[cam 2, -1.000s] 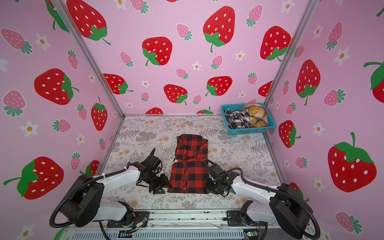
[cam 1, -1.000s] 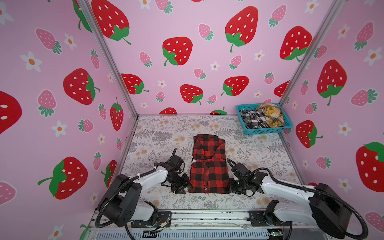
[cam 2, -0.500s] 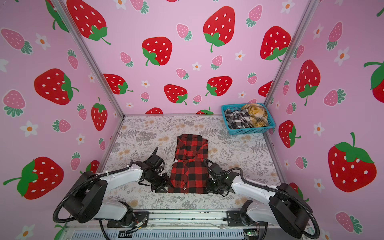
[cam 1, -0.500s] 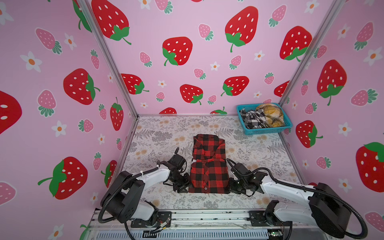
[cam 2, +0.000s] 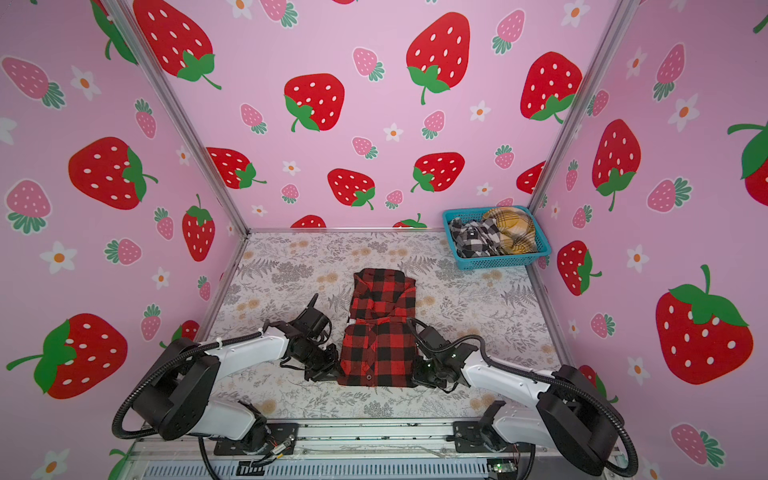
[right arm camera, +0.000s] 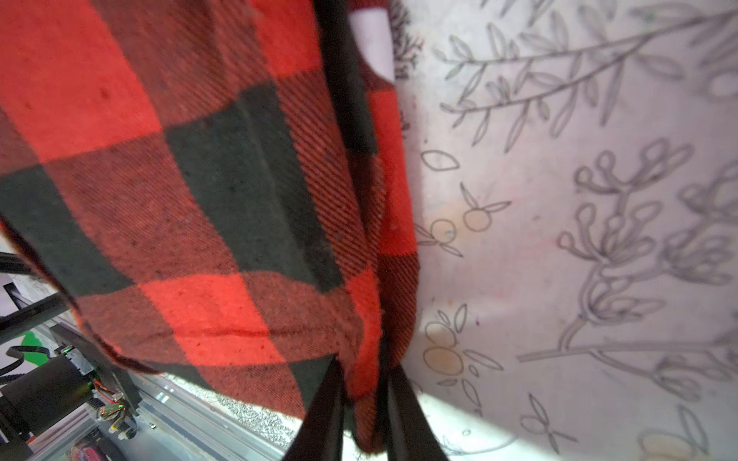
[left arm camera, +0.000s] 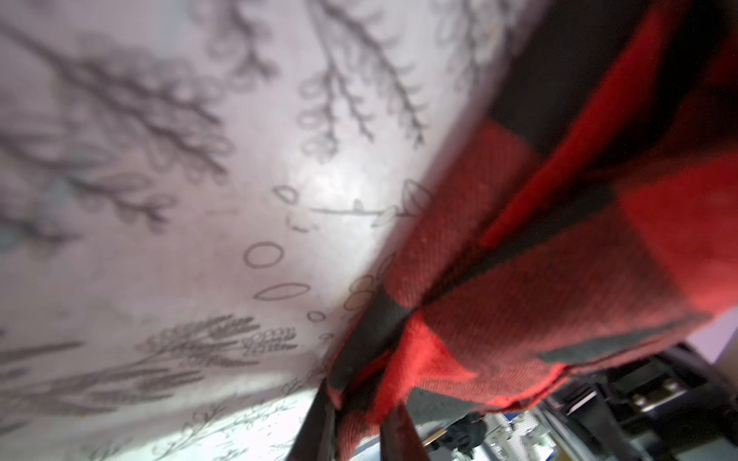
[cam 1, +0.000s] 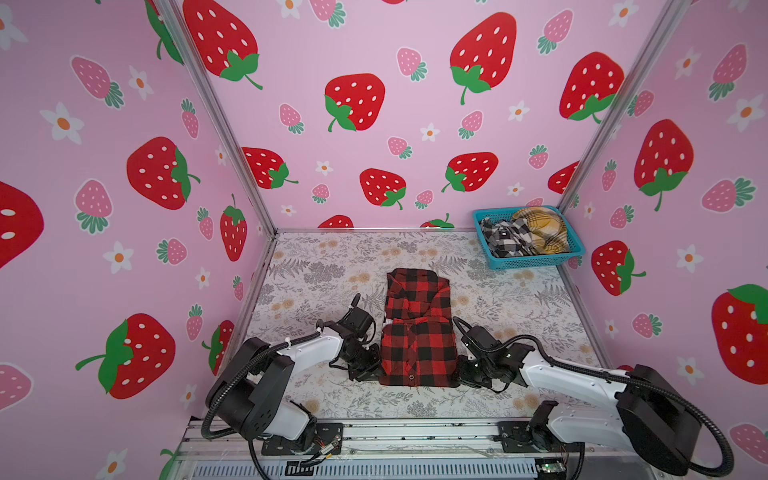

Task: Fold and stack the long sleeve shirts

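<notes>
A red-and-black buffalo-check shirt [cam 1: 417, 332] lies at the centre of a pale tablecloth [cam 1: 324, 266] printed with grey ferns and small tan-orange blossoms. At 2 o'clock, a turquoise basket [cam 1: 536, 261] holds a black-and-white check shirt [cam 1: 505, 239] and, at its 3 o'clock, a mustard-yellow plaid shirt [cam 1: 540, 232]. The walls [cam 1: 374, 54] are pink, scattered with large red strawberries with green leaves, smaller pink ones, and white flowers with orange centres. The left arm [cam 1: 307, 353] and right arm [cam 1: 573, 378] are white with black joints.
</notes>
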`<state>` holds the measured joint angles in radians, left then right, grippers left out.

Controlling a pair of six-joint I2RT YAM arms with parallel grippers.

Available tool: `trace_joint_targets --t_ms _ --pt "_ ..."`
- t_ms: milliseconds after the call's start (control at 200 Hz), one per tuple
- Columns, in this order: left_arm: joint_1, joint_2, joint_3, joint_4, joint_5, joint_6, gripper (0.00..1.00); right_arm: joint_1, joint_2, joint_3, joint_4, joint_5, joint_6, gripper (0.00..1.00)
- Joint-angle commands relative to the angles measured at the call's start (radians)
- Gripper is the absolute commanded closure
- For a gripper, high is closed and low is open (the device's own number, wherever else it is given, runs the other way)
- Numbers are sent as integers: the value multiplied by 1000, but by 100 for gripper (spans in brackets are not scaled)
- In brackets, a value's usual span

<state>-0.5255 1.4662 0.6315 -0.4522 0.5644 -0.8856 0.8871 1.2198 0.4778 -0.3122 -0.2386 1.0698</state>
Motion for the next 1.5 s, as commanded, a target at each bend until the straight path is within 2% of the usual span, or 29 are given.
trace_joint_targets --t_ms 0,135,170,300,535,790,1106,1351,1496 --pt "-11 21 27 22 1 -9 86 -3 15 13 9 7 3 81" --pt "-20 12 47 21 6 -10 93 -2 15 20 15 8 -1 89" --pt "-22 6 56 15 6 -8 100 -2 11 23 15 7 0 91" --pt "-27 -32 91 -30 -4 5 100 -2 -16 39 5 13 -4 97" --pt "-27 -91 125 -113 -28 38 100 -1 -66 92 -70 40 -20 97" --pt "-27 -160 84 -156 -37 42 100 4 -125 108 -94 49 -16 97" --pt "-28 -268 41 -224 -37 40 100 60 -235 109 -122 95 3 97" --pt "-99 -314 53 -281 -80 19 100 171 -285 95 -107 153 50 98" --pt "-105 -390 19 -313 -102 -9 100 189 -293 125 -126 181 46 97"
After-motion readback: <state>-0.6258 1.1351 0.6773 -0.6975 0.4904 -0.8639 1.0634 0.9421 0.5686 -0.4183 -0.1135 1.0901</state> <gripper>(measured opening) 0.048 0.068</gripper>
